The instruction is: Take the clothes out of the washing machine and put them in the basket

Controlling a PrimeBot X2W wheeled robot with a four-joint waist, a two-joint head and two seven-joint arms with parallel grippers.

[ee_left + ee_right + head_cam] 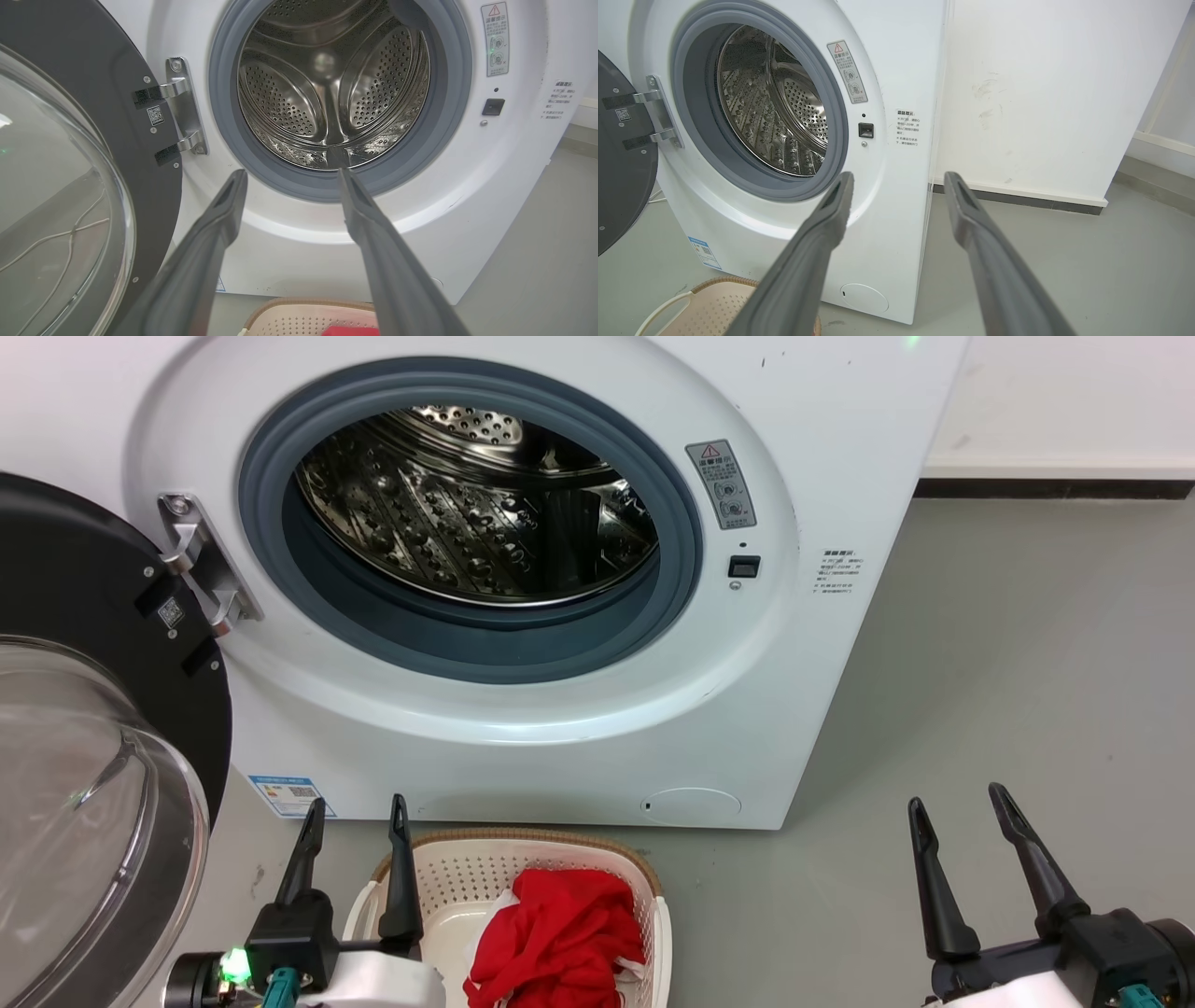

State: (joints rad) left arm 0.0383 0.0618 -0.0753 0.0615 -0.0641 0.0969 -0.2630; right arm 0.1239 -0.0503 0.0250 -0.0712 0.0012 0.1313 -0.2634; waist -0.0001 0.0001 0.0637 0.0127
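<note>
The job looks all but done: the steel perforated drum (467, 513) of the large white front-loading washing machine (560, 756) shows bare metal, no cloth visible, and the soft bright red clothes (560, 933), white scraps at their edges, lie crumpled in the small cream-white perforated plastic basket (523, 840) on the floor (1027, 663) just before the machine. The left gripper (358, 803) and the right gripper (957, 796) both hover with fingers spread, holding nothing; the black-framed round glass door (56, 784) stands open
</note>
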